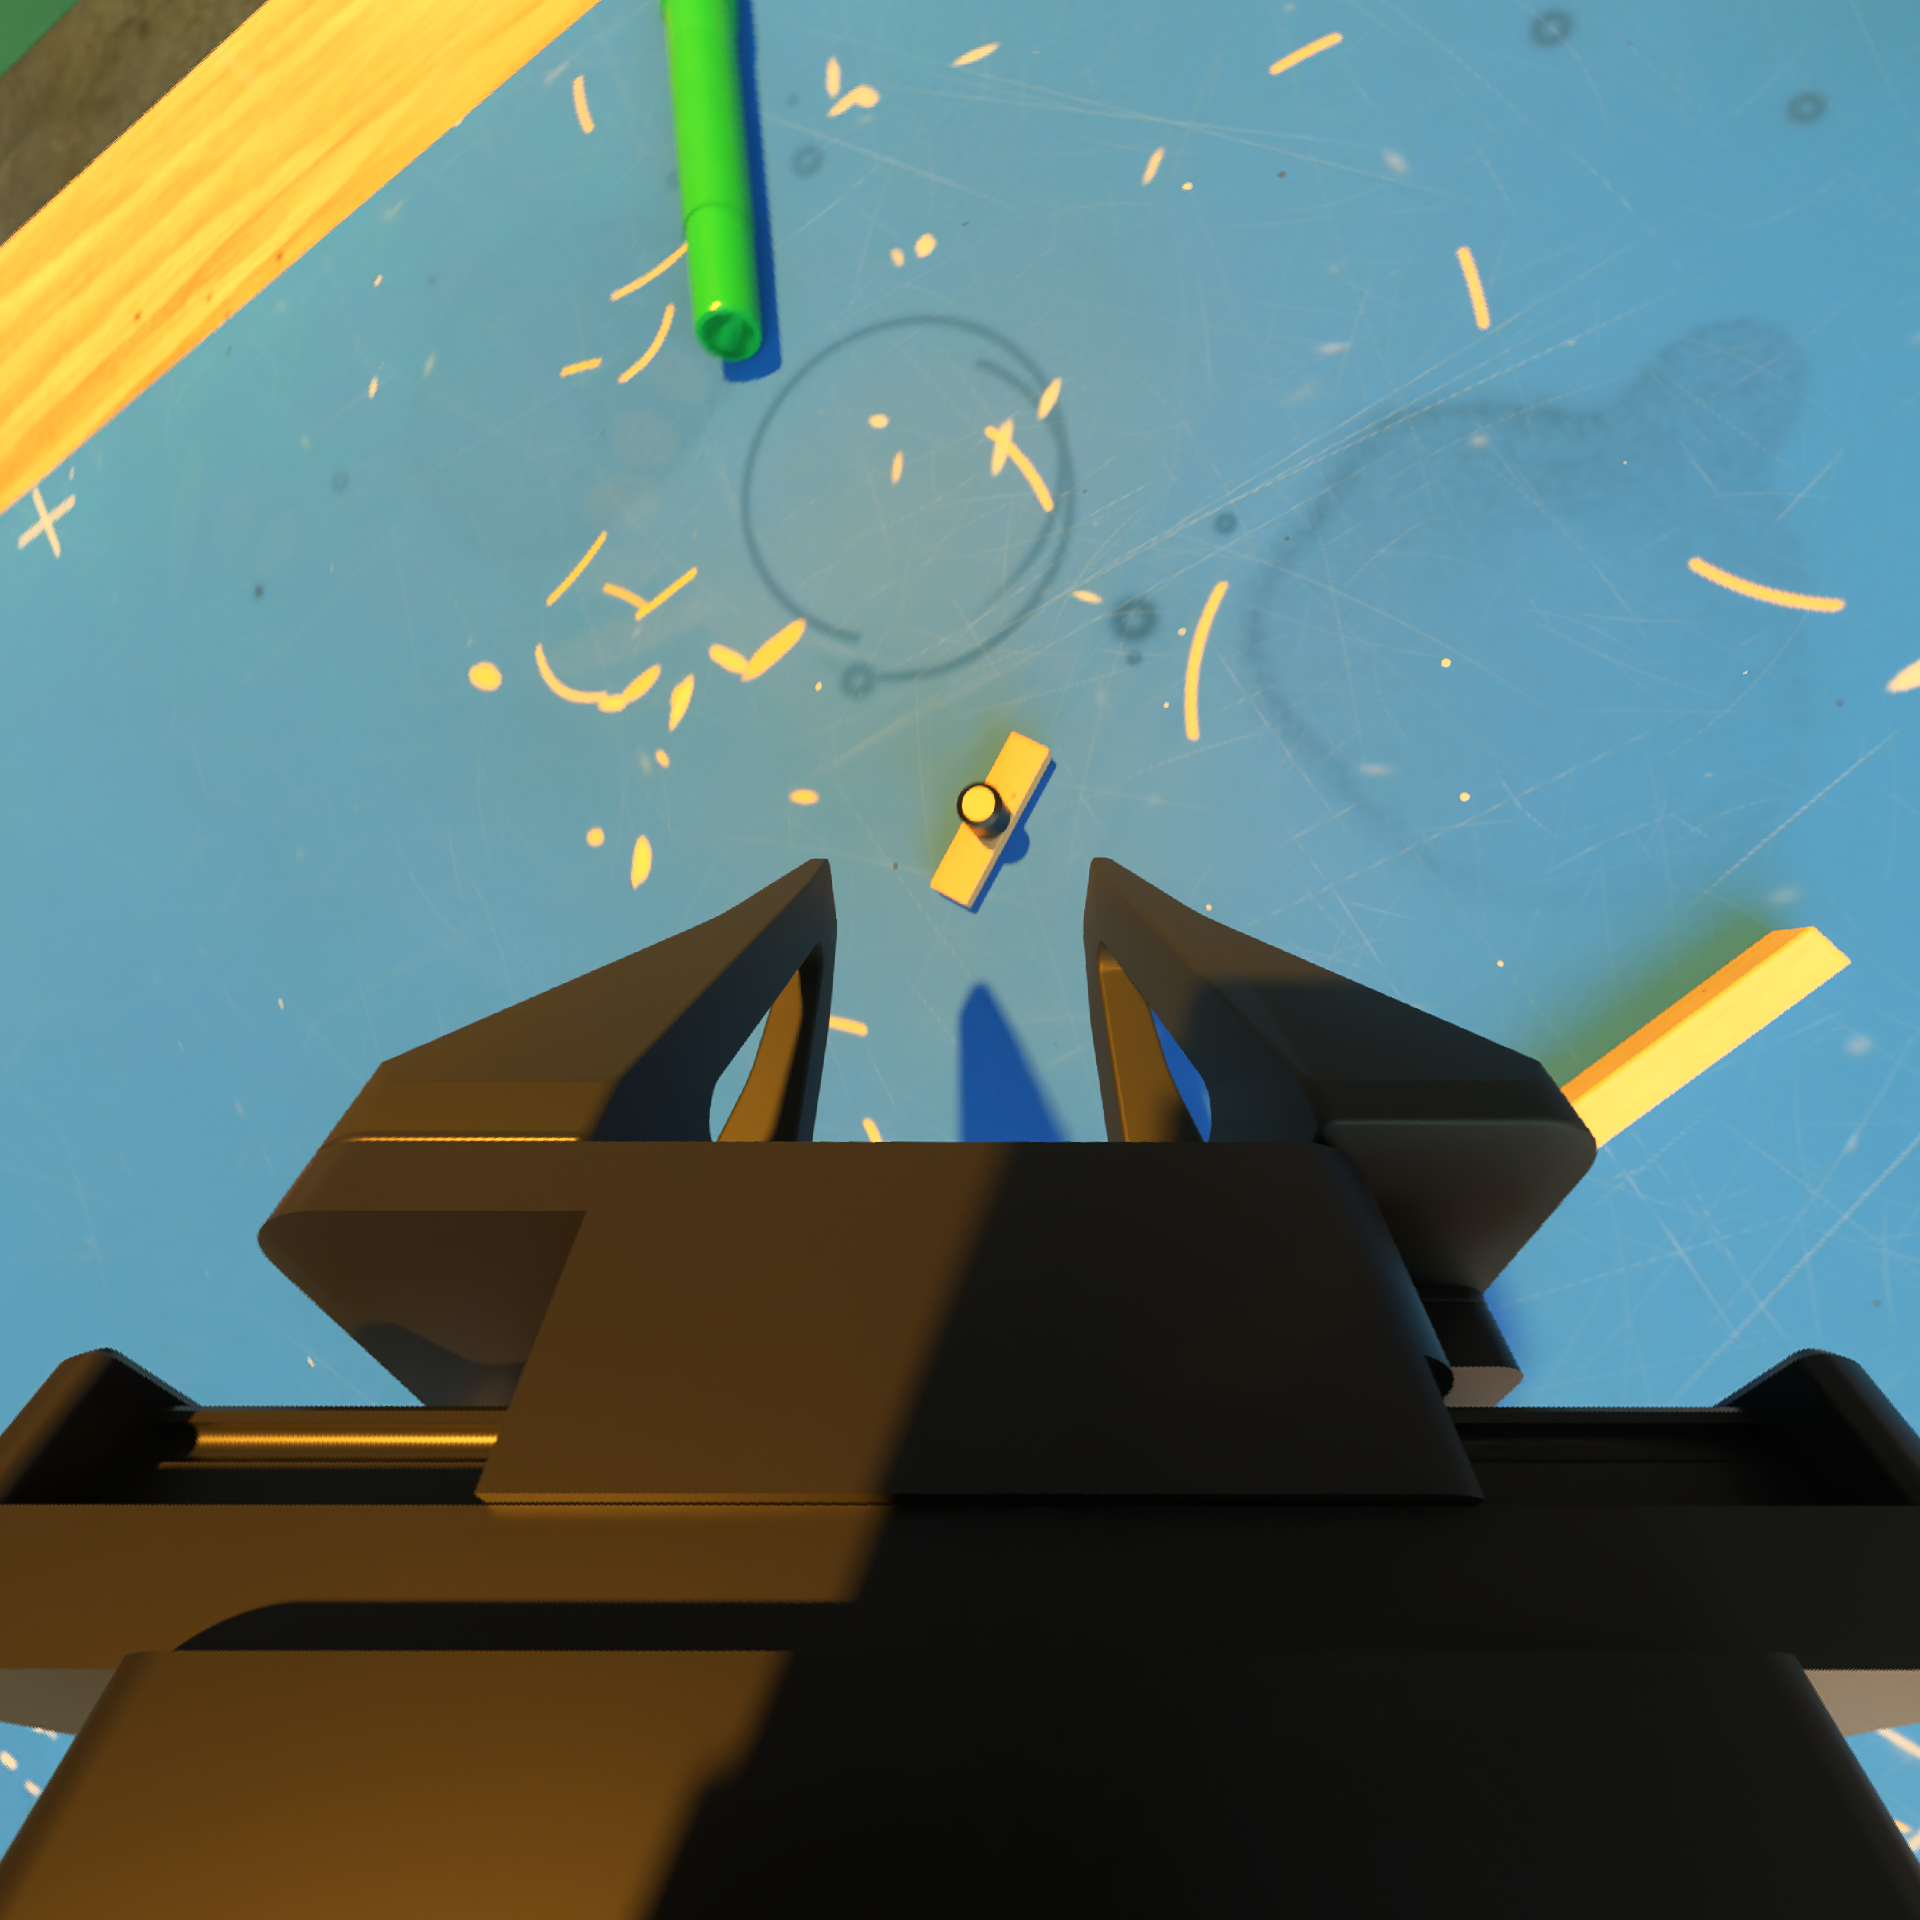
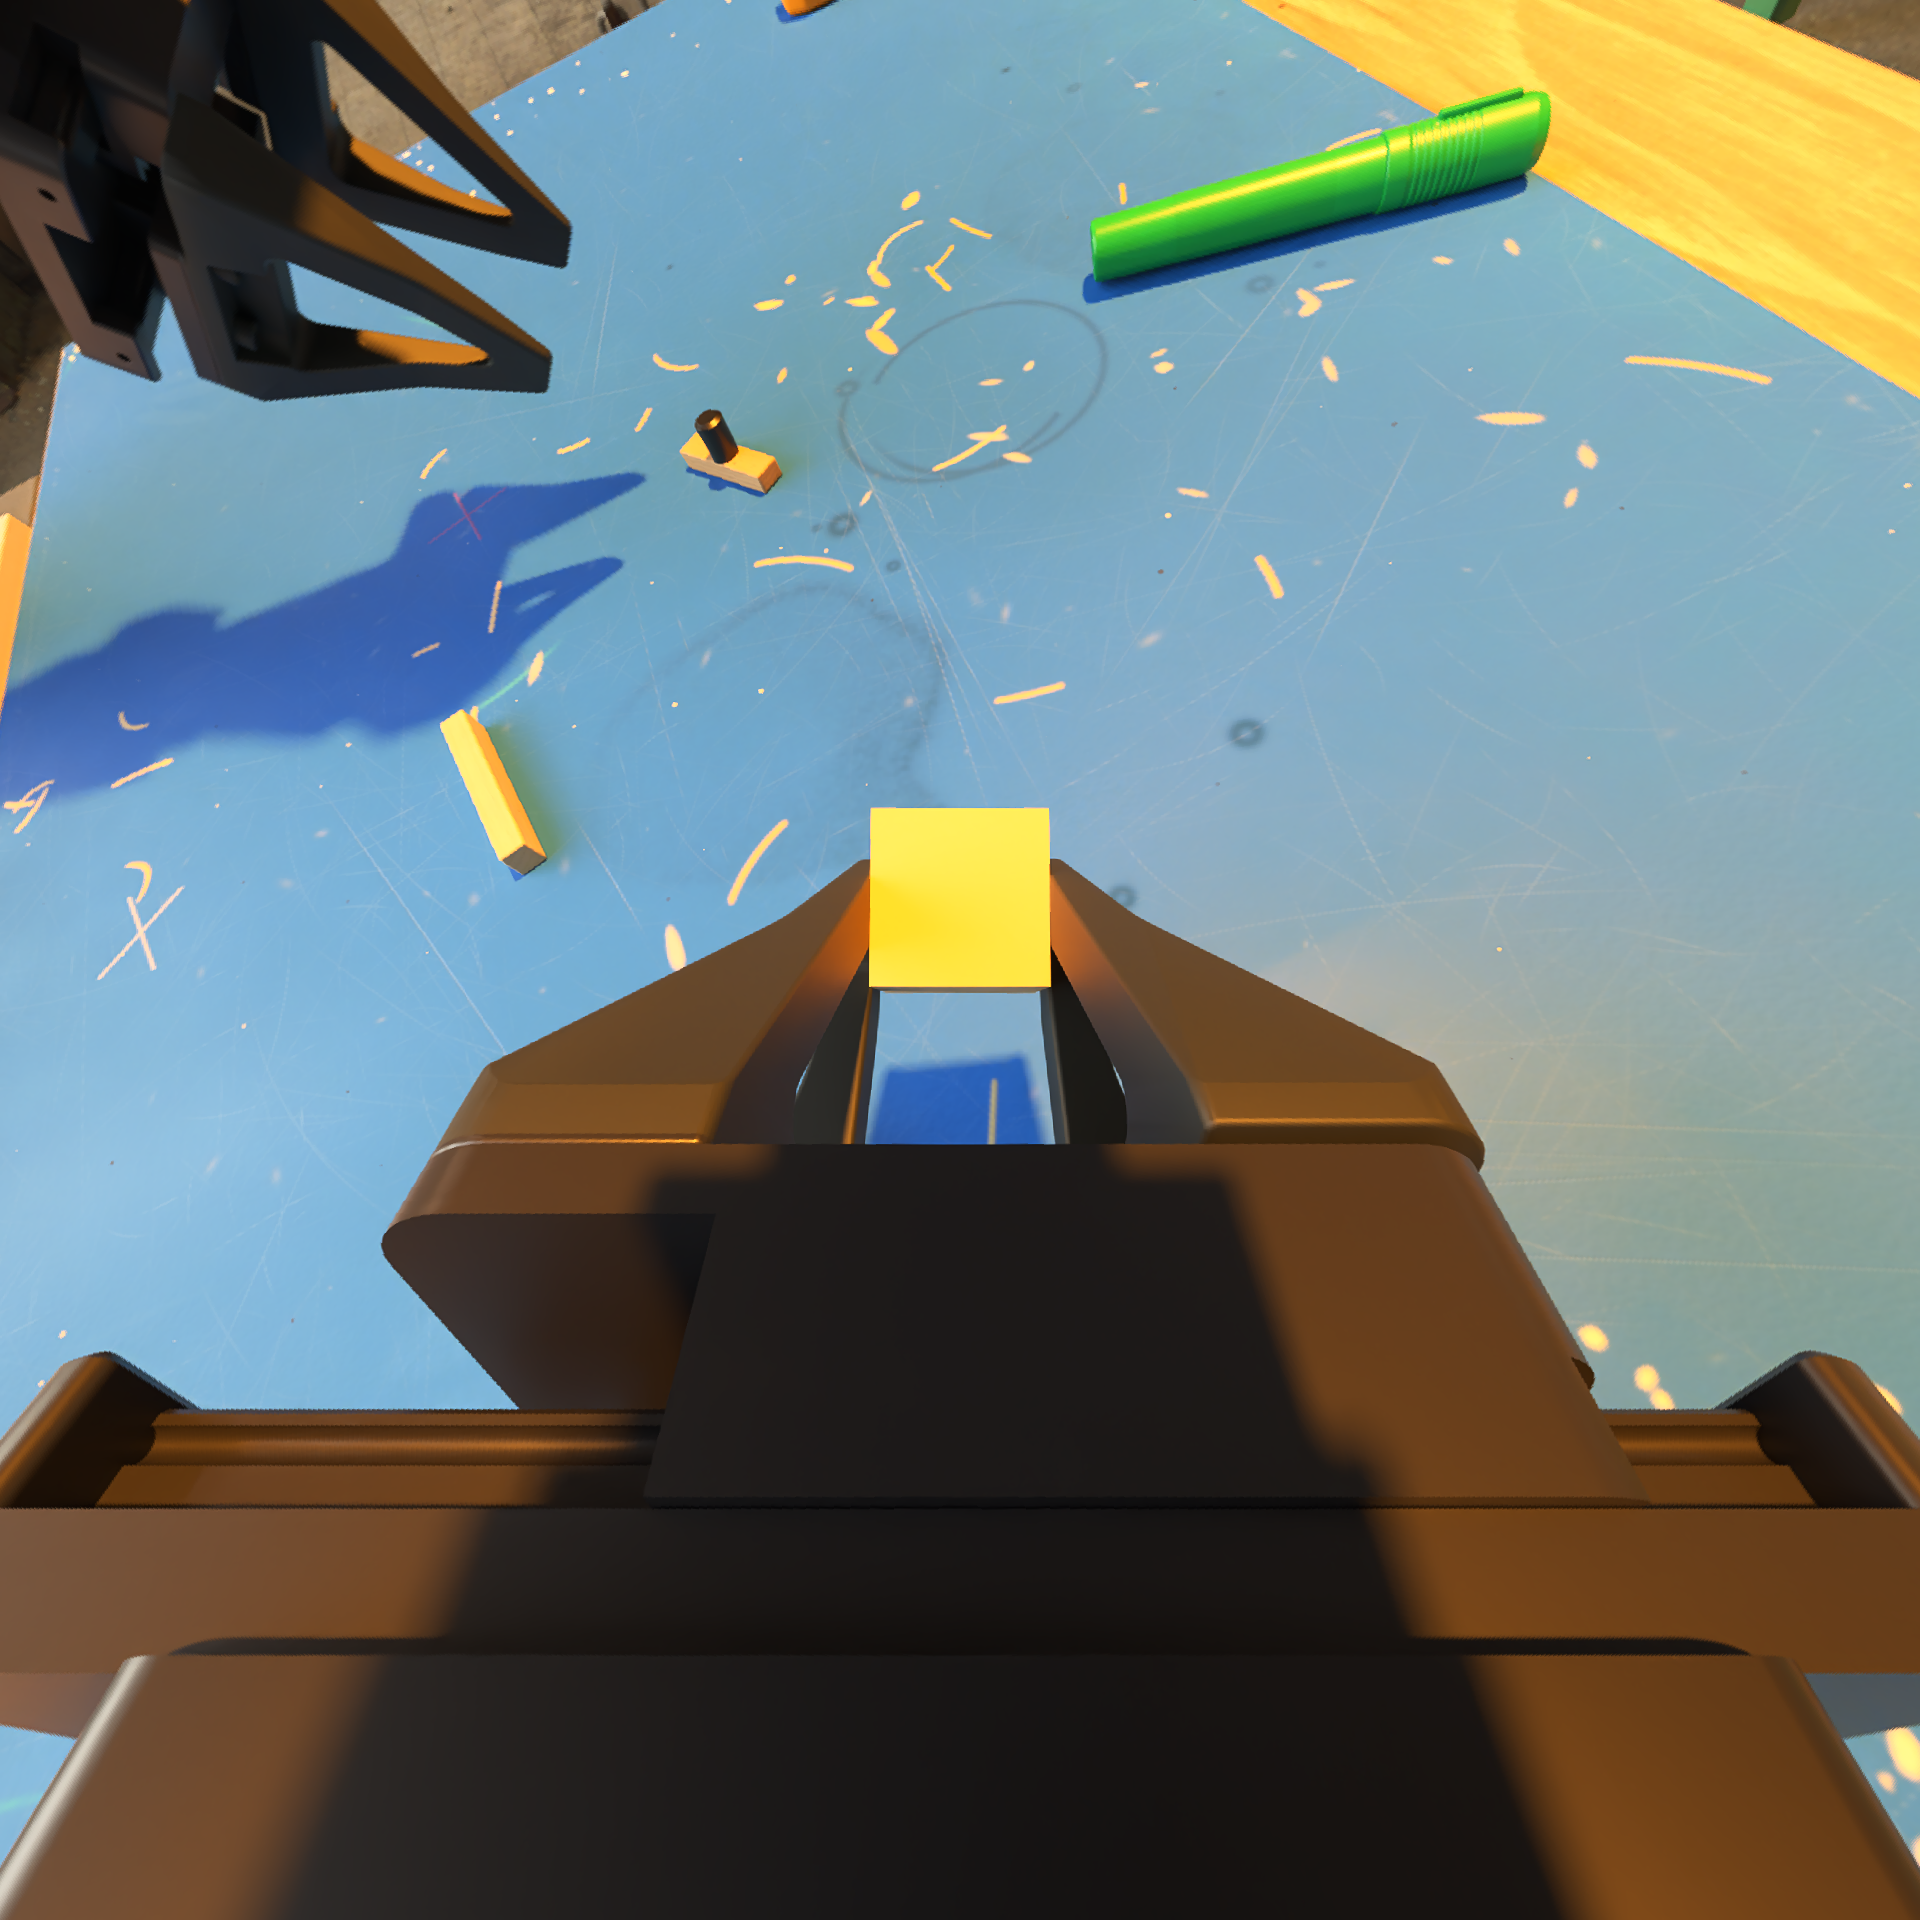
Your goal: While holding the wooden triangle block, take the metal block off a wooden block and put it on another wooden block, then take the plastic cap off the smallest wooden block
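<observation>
A yellow wooden block [image 2: 958,896], shown as a square face, is clamped between the fingers of the right tool [image 2: 958,935], which is closed against its two sides and held above the blue worktop [image 2: 1455,831]. Whether this is the triangle block cannot be told from the face that shows.

The left tool [image 1: 958,883] is spread apart and grips nothing; it hangs over the worktop, with its fingertips on either side of a small flat wooden block [image 1: 989,821] seen beyond them. That block lies flat, well away from the worktop's edges, and in the left wrist view its long axis is seen to run diagonally, from lower left to upper right. A short dark cylinder [image 1: 982,808] is stood upright on its middle; whether it is the metal block or the plastic cap cannot be told.

A longer wooden bar [image 2: 492,790] is laid flat nearer the right tool, well apart from the small block. A green marker [image 2: 1320,182] is laid near a broad wooden plank [image 2: 1714,156] that runs along one edge of the worktop, with its capped end nearest the plank. Pale scratches and a faint drawn ring [image 1: 904,499] are spread over the surface between marker and block. Nothing stands between the left tool and the small block.
</observation>
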`<move>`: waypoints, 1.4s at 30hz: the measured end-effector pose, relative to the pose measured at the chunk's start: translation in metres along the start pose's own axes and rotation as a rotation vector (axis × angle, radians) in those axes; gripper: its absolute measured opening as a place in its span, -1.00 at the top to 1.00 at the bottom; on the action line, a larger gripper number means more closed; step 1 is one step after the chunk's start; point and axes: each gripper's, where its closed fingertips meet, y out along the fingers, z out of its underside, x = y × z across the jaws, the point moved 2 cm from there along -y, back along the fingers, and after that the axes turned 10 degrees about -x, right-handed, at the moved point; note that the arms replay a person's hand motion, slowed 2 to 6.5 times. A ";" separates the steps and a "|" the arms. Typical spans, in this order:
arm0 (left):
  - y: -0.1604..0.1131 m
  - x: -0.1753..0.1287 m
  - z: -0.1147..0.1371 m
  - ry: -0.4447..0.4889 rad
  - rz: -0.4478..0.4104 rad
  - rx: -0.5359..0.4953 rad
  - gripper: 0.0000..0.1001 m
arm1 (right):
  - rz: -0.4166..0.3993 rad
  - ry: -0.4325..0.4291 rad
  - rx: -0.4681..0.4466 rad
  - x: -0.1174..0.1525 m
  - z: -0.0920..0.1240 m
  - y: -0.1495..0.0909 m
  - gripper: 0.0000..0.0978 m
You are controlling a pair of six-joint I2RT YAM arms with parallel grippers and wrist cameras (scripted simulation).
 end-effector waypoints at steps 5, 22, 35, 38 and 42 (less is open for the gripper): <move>0.016 0.001 -0.007 0.105 0.082 0.045 0.28 | -0.001 0.001 0.002 0.000 0.001 0.000 0.48; 0.049 -0.003 0.011 0.337 0.291 0.275 0.50 | 0.007 0.012 -0.003 -0.004 0.001 -0.003 0.48; 0.054 -0.002 0.011 0.383 0.321 0.307 0.81 | 0.006 0.023 -0.001 -0.008 0.001 -0.003 0.48; 0.054 -0.002 0.011 0.380 0.320 0.309 0.81 | 0.004 0.027 -0.001 -0.008 0.001 -0.003 0.48; 0.054 0.000 0.009 0.377 0.304 0.300 0.81 | 0.001 0.030 -0.004 -0.008 0.001 -0.003 0.48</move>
